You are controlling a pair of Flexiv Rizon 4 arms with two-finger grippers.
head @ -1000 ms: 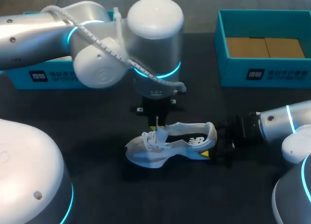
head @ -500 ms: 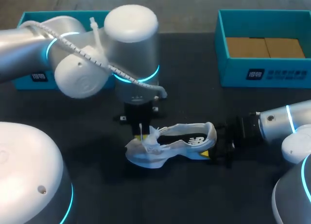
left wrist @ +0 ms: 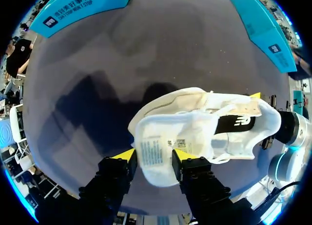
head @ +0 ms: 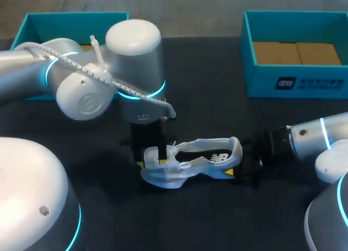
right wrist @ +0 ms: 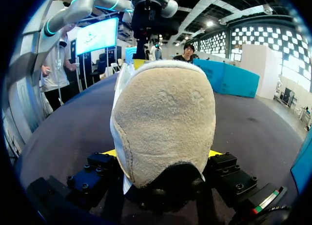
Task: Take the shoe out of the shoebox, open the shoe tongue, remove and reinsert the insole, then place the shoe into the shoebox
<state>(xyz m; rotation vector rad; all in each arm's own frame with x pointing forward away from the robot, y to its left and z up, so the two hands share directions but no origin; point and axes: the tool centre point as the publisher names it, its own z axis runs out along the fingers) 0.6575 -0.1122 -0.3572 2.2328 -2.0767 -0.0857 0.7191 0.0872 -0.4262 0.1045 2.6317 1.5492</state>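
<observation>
Here the white shoe sits upright mid-desk, well apart from the teal shoebox. The left end effector pinches its tongue between narrow fingers. The right end effector clamps the heel.

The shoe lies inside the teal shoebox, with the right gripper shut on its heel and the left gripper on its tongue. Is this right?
No. The head view shows the shoe on the black table, outside the teal shoebox. The rest holds: right gripper shut on its heel, left gripper on its tongue.
</observation>
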